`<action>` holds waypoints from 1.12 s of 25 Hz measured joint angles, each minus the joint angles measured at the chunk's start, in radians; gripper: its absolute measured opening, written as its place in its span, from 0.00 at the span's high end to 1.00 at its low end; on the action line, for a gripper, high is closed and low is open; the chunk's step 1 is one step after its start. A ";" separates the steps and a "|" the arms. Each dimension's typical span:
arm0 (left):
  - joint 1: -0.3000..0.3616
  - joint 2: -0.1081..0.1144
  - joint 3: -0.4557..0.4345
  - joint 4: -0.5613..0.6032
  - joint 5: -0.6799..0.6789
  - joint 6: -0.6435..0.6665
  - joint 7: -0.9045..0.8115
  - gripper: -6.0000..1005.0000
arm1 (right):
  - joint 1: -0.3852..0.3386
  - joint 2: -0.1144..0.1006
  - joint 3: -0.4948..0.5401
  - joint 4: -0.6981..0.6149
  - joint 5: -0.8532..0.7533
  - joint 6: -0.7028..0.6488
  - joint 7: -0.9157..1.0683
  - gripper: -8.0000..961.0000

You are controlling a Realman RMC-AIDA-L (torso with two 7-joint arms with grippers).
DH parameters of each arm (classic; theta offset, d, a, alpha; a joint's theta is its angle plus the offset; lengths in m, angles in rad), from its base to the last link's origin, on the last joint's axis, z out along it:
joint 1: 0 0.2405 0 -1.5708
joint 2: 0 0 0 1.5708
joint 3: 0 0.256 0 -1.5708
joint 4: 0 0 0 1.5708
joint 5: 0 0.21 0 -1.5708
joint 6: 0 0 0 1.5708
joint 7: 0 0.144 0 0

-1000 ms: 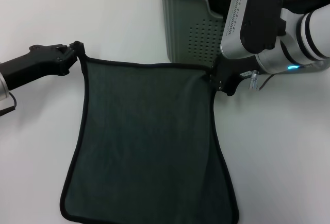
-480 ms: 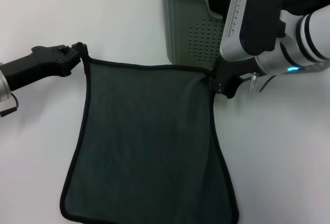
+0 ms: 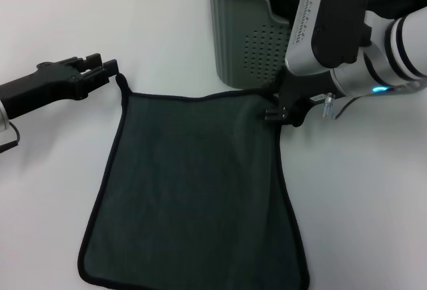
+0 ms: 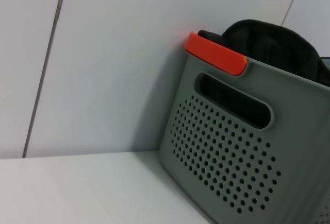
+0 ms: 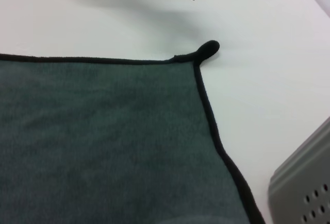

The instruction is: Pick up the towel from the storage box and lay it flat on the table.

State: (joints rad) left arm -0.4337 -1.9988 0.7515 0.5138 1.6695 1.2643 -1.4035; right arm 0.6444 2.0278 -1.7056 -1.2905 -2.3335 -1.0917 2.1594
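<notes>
Towel [image 3: 193, 187] flat, left pincer [image 3: 107, 71] apart beside its corner, right pincer [image 3: 277, 112] apart at other corner

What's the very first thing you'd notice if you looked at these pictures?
The big dark towel spread flat across the white table catches the eye first. The left gripper, open, sits just off the towel's looped corner, and the right gripper is at the opposite far corner. Behind them stands the storage box, with dark cloth inside.
</notes>
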 joint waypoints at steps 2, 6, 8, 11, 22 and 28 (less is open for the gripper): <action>0.002 0.000 0.000 0.004 -0.005 0.011 0.005 0.66 | -0.016 0.000 0.003 -0.017 0.001 0.002 0.000 0.66; 0.004 0.000 -0.001 0.008 -0.010 0.025 0.008 0.58 | -0.041 -0.001 0.035 -0.048 0.008 -0.026 0.002 0.58; 0.005 0.000 -0.001 0.008 -0.011 0.030 0.011 0.58 | -0.056 -0.002 0.053 -0.063 0.011 -0.047 0.004 0.54; 0.007 0.000 -0.002 0.009 -0.011 0.057 0.027 0.58 | -0.089 -0.002 0.072 -0.098 0.025 -0.084 0.004 0.39; 0.017 0.001 -0.001 0.011 -0.011 0.309 0.171 0.58 | -0.180 -0.004 0.172 -0.223 0.093 -0.214 -0.016 0.25; 0.019 0.009 0.006 0.012 -0.003 0.513 0.255 0.58 | -0.260 -0.001 0.346 -0.266 0.267 -0.403 -0.144 0.24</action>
State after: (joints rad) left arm -0.4152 -1.9898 0.7575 0.5259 1.6668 1.7771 -1.1489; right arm 0.3842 2.0272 -1.3593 -1.5564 -2.0664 -1.4943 2.0158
